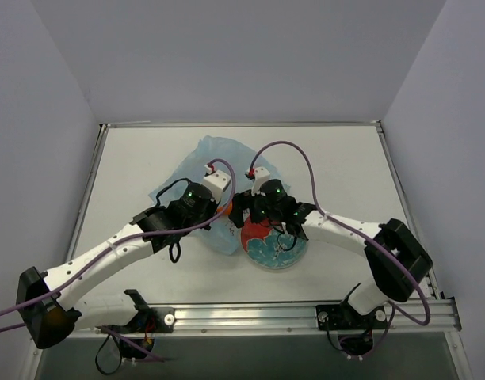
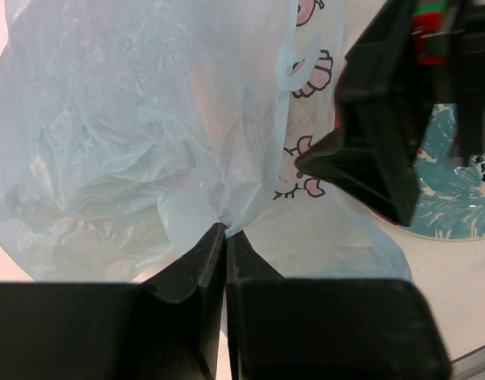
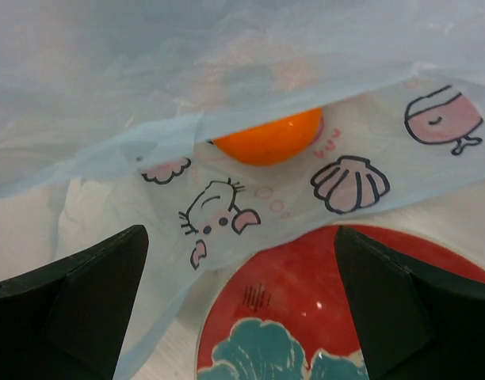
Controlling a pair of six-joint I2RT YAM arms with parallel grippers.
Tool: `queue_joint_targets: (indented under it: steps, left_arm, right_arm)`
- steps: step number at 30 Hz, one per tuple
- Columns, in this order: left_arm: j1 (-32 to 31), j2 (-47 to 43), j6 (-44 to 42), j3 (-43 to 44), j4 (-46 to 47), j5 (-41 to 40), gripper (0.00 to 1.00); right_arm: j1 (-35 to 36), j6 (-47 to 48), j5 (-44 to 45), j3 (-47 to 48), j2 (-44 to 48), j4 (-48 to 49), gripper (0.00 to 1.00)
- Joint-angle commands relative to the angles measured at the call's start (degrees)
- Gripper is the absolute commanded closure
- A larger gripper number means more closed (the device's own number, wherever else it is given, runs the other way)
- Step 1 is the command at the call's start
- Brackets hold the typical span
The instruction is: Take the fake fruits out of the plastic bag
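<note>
My left gripper (image 2: 225,237) is clamped on a fold of the plastic bag (image 2: 131,119), with only the thin film between the meeting jaws. This pinch lifts the upper layer off the lower one, so the mouth stands open. It also anchors the bag against sliding on the table (image 1: 345,158).

My right gripper (image 3: 241,233) is spread wide and holds nothing. It faces the bag mouth from above the red plate (image 3: 306,269), one finger to each side of the gap. The wide setting suits a round fruit.

The printed lower layer lies against the far rim of the plate; I cannot tell whether it passes over or under it.

The orange fruit (image 3: 268,136) sits inside the bag, just behind the raised edge of the upper film, and is partly exposed. Other fruits are not identifiable through the crinkled film.

Judgement: extraction has not started, as the part of the plate in the right wrist view carries no fruit. The next move calls for advancing the right gripper into the opening. Risks are pinching film together with the fruit, and the glossy ball rolling deeper
</note>
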State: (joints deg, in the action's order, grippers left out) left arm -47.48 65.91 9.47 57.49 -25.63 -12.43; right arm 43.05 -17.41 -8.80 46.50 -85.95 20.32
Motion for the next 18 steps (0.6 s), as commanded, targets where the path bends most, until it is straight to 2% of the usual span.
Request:
queue_joint_targets:
  steps: [1,8,18]
  left_arm:
    - [0.4,-2.2,0.8,1.0,1.1,0.0,0.98]
    - [0.3,-3.0,1.3,1.1,0.7,-0.1,0.98]
    - [0.3,-4.8,1.8,1.0,1.0,-0.4,0.98]
  right_arm:
    - [1.2,1.5,2.0,4.8,-3.2,4.1,0.0]
    - [2.1,2.9,4.1,9.7,-10.8,4.1,0.0]
    - [2.2,4.6,6.1,13.4,-16.6,5.4,0.0]
